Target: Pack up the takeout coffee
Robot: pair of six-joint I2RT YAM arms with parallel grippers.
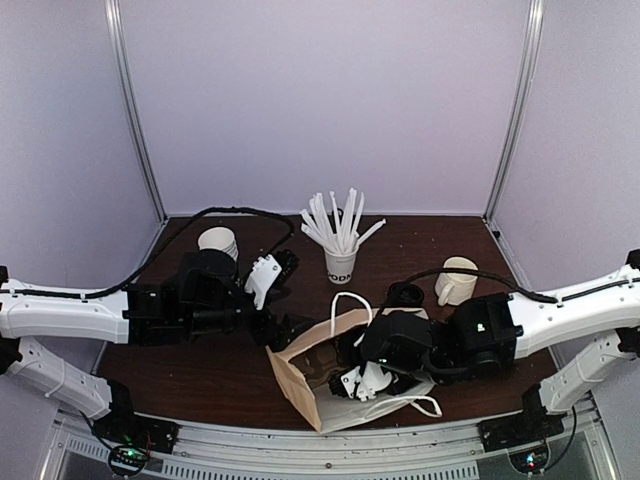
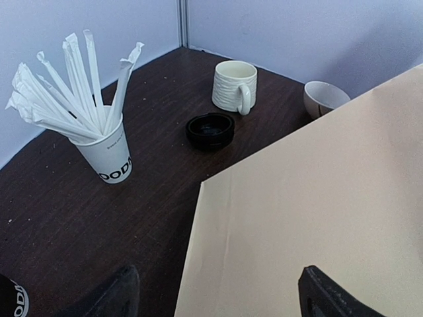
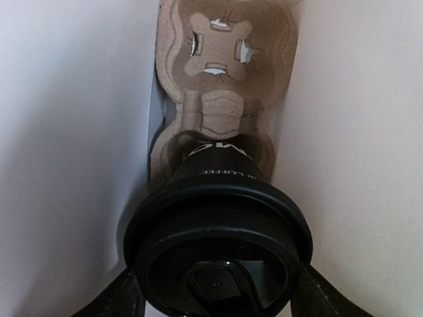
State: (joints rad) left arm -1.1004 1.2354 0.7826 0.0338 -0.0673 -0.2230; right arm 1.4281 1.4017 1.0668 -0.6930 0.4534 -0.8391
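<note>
The takeout coffee (image 3: 218,218), a black cup with white lettering and a round black lid, hangs inside the brown paper bag (image 1: 300,385). My right gripper (image 3: 215,297) is shut on it, one finger on each side of the lid. The cup's base sits at the near pocket of a cardboard cup carrier (image 3: 221,66) on the bag's floor. From the top view the right gripper (image 1: 365,380) reaches into the bag's mouth and hides the cup. My left gripper (image 2: 218,297) is open over the bag's outer panel (image 2: 317,198), at the bag's left edge (image 1: 285,328).
A white cup of wrapped straws (image 1: 341,262) stands behind the bag. A cream mug (image 1: 456,281) and a black lid stack (image 1: 405,295) are at the back right, with a white bowl (image 2: 324,98) nearby. A stack of cups (image 1: 218,242) is at the back left.
</note>
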